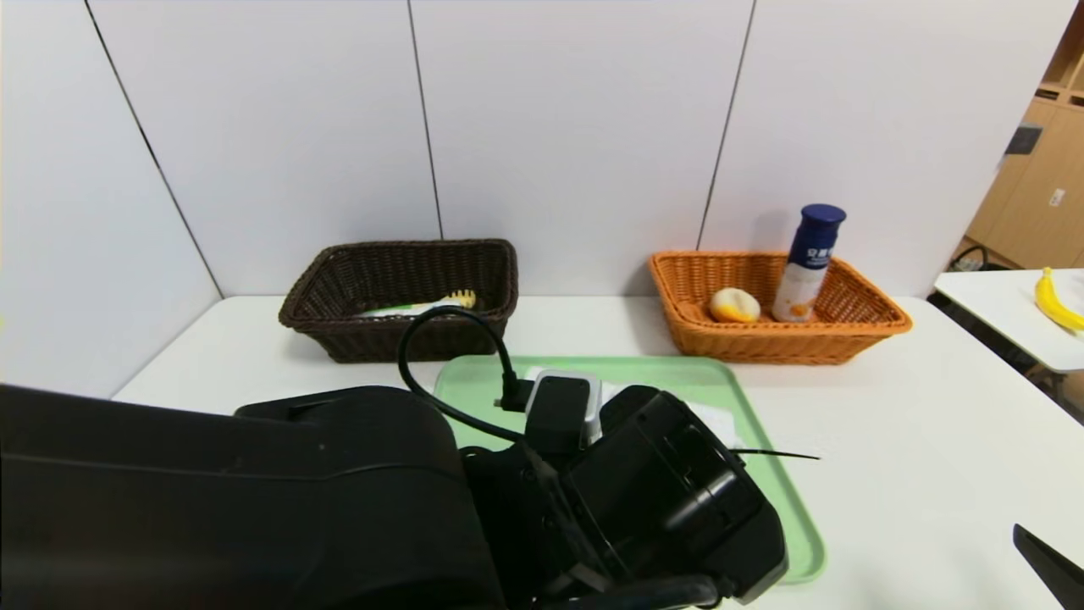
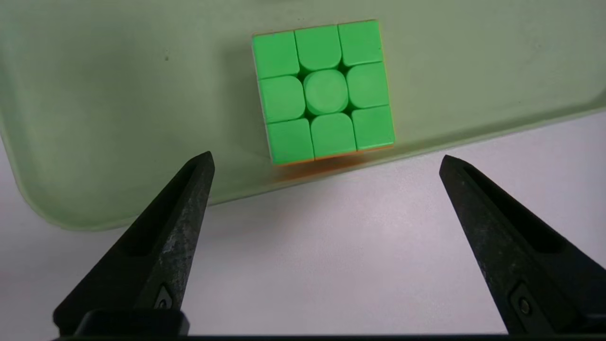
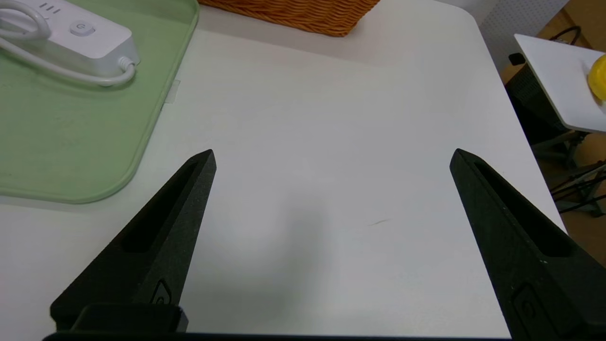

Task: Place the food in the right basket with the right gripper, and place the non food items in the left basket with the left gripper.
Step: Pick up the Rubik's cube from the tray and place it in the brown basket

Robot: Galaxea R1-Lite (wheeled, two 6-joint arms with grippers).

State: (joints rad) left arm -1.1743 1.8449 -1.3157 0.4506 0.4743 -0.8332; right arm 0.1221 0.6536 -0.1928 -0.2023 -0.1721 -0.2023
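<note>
No text on the bottle (image 1: 809, 264) is readable.

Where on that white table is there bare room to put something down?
Bare white table lies right of the pale green plastic tray, before the orange-tan wicker basket. The tray is crowded: white power strip, green puzzle cube, left arm overhead.

A plain indoor test room, set up like a lab or office corner rather than a home.

Smooth pale wall panels (image 1: 576, 127) with dark seams back a bare white table (image 1: 915, 440), where a dark brown wicker basket (image 1: 402, 301), an orange-tan wicker basket (image 1: 775, 309) and a light green plastic tray (image 1: 762, 424) are laid out neatly. Off to the right stand light wooden cabinets (image 1: 1037, 186) and a second small white table (image 1: 999, 313) carrying a yellow banana (image 1: 1057, 301).
</note>
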